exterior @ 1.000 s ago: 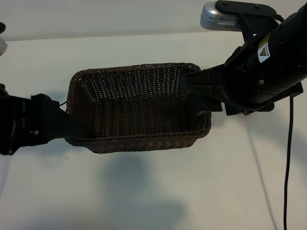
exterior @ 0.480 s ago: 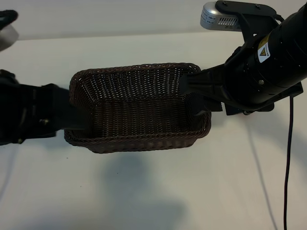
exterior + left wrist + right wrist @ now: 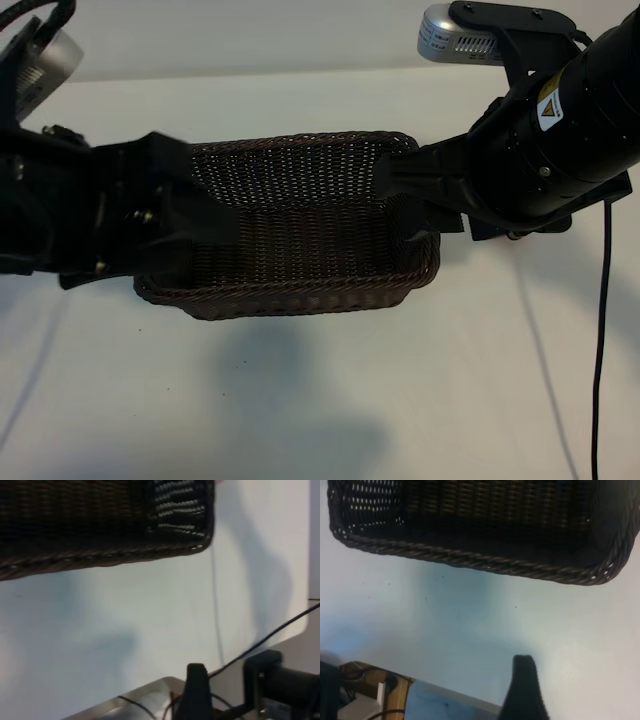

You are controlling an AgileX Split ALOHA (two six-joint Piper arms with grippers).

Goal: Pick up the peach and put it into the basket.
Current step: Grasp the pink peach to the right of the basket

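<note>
Exterior view: left tool (image 3: 215, 222) open, empty.

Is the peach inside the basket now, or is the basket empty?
The basket is empty. The part of the basket floor that shows holds no peach, and though the left arm covers its left end, the left wrist view shows a sliver of the peach outside the basket.

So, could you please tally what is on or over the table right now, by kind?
Wicker basket: 1
Robot grippers: 2, the left gripper over the basket's left end, the right gripper at its right end
Peach: 1, partly in view
Total: 4
</note>
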